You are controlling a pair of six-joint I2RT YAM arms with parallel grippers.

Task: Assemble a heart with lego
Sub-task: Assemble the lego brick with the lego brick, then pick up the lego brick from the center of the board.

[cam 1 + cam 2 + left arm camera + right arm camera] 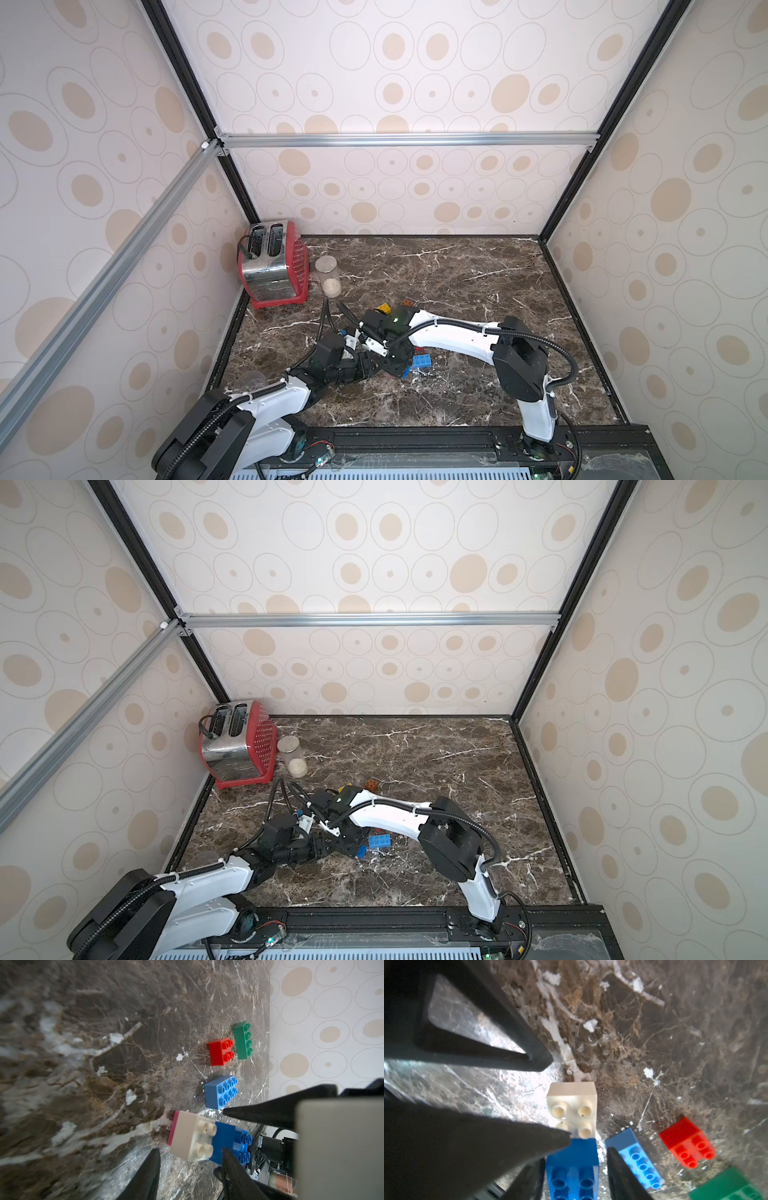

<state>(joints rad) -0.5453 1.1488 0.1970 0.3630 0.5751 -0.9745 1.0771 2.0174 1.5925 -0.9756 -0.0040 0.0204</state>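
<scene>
Heart: your part-built heart (193, 1138) stands on the desk (478, 270), left of the middle and nearer the front edge. It has a pink brick (172, 1128) at the bottom, a white brick (187, 1136) on that, and a dark blue brick (224, 1138) stepped off to one side on top.
Plastic: glossy, square-edged, with round hollow studs.
Left gripper: your left gripper (190, 1148) lies low, its tapered black fingers (234, 1167) flanking the stack. You cannot tell whether they pinch it.
Right gripper: your right gripper (558, 1098) is spread around the top of the stack with the dark blue brick between the jaws. One pointed fingertip (564, 1134) sits at the white-blue seam.
Loose lego: a light blue eight-stud brick (220, 1092) is just beside the heart. Beyond it are a red four-stud brick (220, 1050) and a long green brick (242, 1041), close together. A yellow brick (383, 309) and an orange brick (372, 784) lie toward the back edge, partly hidden.
Surface: polished brown marble pattern with white veins.
Clutter: a red-and-chrome two-slot toaster (270, 262) sits in the far-left corner with a clear jar (328, 276) just beside it, well apart from the bricks.
Blocked view: in both top views your right arm (449, 332) crosses the heart and hides most of it.
</scene>
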